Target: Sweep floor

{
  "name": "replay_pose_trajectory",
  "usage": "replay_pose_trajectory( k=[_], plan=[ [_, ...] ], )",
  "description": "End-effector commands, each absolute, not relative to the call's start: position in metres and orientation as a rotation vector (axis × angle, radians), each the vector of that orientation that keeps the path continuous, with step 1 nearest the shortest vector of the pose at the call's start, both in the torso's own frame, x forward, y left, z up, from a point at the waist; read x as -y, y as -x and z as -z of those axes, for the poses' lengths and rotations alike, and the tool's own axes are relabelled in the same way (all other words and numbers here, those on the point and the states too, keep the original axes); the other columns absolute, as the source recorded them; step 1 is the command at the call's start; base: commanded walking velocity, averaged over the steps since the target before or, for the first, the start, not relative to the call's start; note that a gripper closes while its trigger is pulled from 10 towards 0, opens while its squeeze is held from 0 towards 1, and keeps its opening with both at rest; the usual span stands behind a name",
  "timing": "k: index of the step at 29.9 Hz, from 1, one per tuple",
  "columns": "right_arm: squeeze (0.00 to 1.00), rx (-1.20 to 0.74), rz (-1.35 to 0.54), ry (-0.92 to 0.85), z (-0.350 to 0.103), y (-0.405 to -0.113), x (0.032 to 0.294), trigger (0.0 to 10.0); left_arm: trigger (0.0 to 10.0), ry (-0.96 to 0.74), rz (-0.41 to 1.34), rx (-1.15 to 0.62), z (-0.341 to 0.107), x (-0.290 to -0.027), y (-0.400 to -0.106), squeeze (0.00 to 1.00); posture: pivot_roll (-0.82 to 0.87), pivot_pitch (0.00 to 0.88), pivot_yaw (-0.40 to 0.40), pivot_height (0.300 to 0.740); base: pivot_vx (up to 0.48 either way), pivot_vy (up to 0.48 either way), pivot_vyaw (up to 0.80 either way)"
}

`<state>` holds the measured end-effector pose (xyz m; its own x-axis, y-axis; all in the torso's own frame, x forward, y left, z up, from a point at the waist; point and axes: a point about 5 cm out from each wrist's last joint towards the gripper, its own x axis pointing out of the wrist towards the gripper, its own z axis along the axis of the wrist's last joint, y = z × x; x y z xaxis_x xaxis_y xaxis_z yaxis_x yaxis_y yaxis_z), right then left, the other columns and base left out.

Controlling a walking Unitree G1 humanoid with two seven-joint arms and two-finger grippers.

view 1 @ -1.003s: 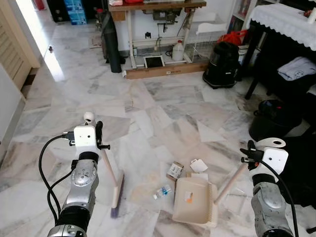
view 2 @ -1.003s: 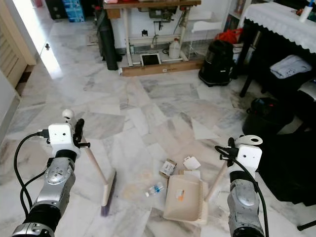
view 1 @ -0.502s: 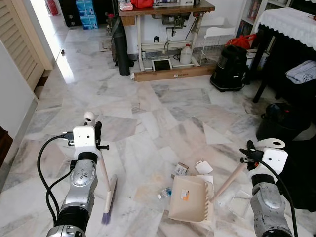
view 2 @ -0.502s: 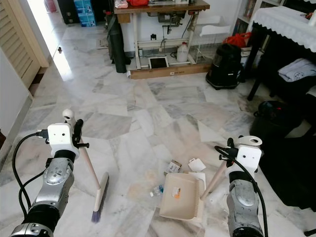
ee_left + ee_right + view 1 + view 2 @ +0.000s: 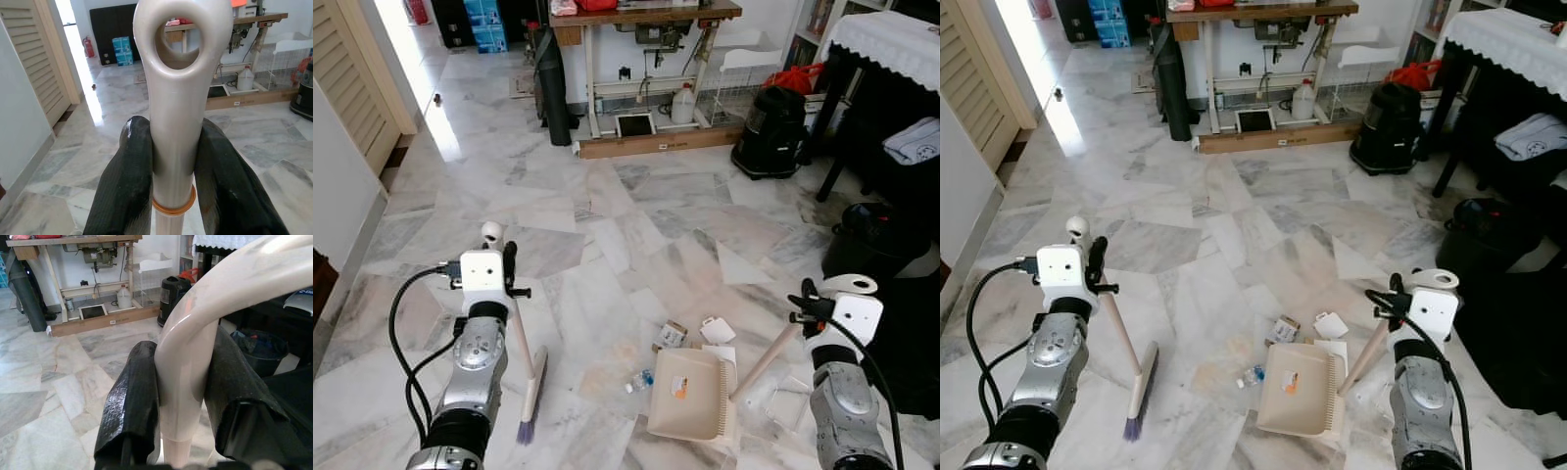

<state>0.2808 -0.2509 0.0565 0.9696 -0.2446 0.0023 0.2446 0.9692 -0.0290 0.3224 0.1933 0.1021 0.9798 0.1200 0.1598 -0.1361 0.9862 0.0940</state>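
on the marble floor [image 5: 607, 215] we see our left gripper [image 5: 173, 161] clamped on a broom [image 5: 530, 392], bristles down beside us, and our right gripper [image 5: 183, 396] clasping the dustpan [image 5: 690, 397] handle, litter [image 5: 671, 335] just beyond its mouth.

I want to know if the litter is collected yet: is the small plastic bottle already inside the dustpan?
No, the small plastic bottle lies on the marble floor just left of the dustpan, outside its tray.
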Motion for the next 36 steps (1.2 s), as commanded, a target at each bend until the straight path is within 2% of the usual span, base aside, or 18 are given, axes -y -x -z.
replay_pose_trajectory(
  k=[1, 14, 32, 36],
  plan=[
    [0.0, 0.044, 0.248, 0.03, -0.0666, -0.2861, 0.2516, 10.0, 10.0, -0.105, -0.122, 0.184, -0.1082, -0.1933, -0.3241, 0.0, -0.07, 0.0, 0.012, 0.74, 0.0, 0.0, 0.0],
    [0.0, 0.038, 0.258, 0.015, -0.0662, -0.2861, 0.2538, 10.0, 10.0, -0.095, -0.133, 0.175, -0.1069, -0.1933, -0.3246, 0.0, -0.07, 0.0, 0.011, 0.74, 0.0, 0.0, 0.0],
    [0.0, 0.041, 0.281, 0.006, -0.0666, -0.2867, 0.2547, 10.0, 10.0, -0.096, -0.132, 0.165, -0.1056, -0.1944, -0.3239, 0.0, -0.07, 0.0, 0.014, 0.74, 0.0, 0.0, -0.74],
    [0.0, 0.048, 0.285, 0.007, -0.0685, -0.2879, 0.2561, 10.0, 10.0, -0.101, -0.125, 0.165, -0.1049, -0.1946, -0.3232, 0.0, -0.07, 0.0, 0.018, 0.74, 0.0, 0.444, -0.75]
  ],
)
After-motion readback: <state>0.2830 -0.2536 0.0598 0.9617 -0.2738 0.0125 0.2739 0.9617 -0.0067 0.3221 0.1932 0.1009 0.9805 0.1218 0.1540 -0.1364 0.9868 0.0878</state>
